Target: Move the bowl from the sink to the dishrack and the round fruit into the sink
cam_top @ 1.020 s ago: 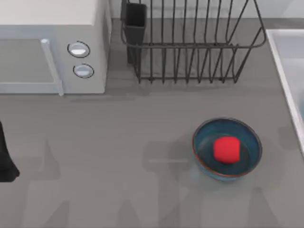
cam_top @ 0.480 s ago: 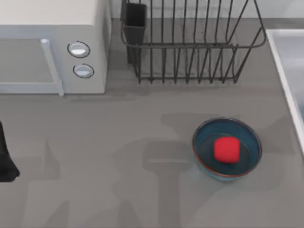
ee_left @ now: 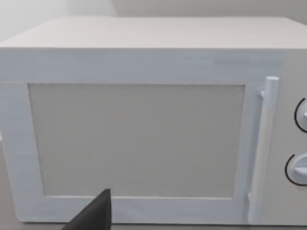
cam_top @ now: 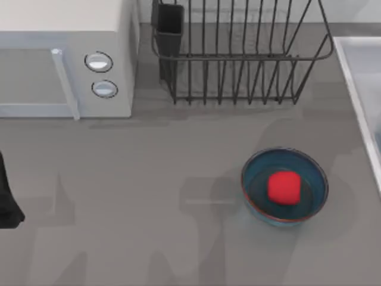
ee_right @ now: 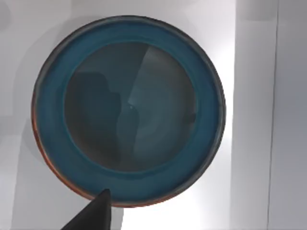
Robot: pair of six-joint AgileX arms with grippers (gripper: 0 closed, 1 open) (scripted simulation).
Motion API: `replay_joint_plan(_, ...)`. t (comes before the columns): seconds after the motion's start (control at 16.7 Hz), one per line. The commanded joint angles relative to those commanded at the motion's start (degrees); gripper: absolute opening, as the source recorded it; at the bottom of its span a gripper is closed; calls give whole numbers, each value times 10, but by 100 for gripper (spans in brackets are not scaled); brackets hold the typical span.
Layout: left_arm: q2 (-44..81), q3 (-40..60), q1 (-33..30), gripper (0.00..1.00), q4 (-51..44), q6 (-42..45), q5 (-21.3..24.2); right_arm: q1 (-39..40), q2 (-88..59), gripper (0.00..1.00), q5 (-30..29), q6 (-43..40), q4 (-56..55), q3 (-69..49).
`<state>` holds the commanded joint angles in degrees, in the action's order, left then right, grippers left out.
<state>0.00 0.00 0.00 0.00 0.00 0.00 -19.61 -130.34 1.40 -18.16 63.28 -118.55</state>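
Nothing of the task looked done. The microwave (cam_top: pixel 59 59), upper left of the top view, bore no readable writing, nor did anything else. The dishrack (cam_top: pixel 238 56), top centre, held nothing. The sink (cam_top: pixel 357 65) ran down the right edge, with the bowl (ee_right: pixel 128 110) lying in it, ungripped. A second bowl (cam_top: pixel 256 179), lower right, held the round fruit (cam_top: pixel 283 187). The right gripper (ee_right: pixel 96 215) hung above the sink's bowl and the left gripper (ee_left: pixel 93 215) faced the microwave. Whether either was wide or narrow could not be told.

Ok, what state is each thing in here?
Microwave: door shut.
Dishrack: nothing in the part shown.
Table bowl: upright, holding the red fruit.
Red fruit: lying in the table bowl.
Sink bowl: upright, empty, in the sink.
Right hand: above the sink bowl.
Left hand: parked facing the microwave.
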Motion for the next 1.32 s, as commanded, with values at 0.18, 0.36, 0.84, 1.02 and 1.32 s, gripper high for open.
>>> replay_joint_plan(0.18, 0, 0, 0, 100, 0, 0, 0, -16, -104, 100, 1, -15, 51, -96)
replay_joint_plan(0.36, 0, 0, 0, 100, 0, 0, 0, -24, -161, 100, 2, -23, 79, -149)
replay_joint_plan(0.84, 0, 0, 0, 100, 0, 0, 0, -23, -174, 100, 2, -23, 73, -149)
replay_joint_plan(1.02, 0, 0, 0, 100, 0, 0, 0, -22, -199, 100, 1, -22, 23, -126)
replay_joint_plan(1.32, 0, 0, 0, 100, 0, 0, 0, -21, -245, 100, 0, -20, -67, -83)
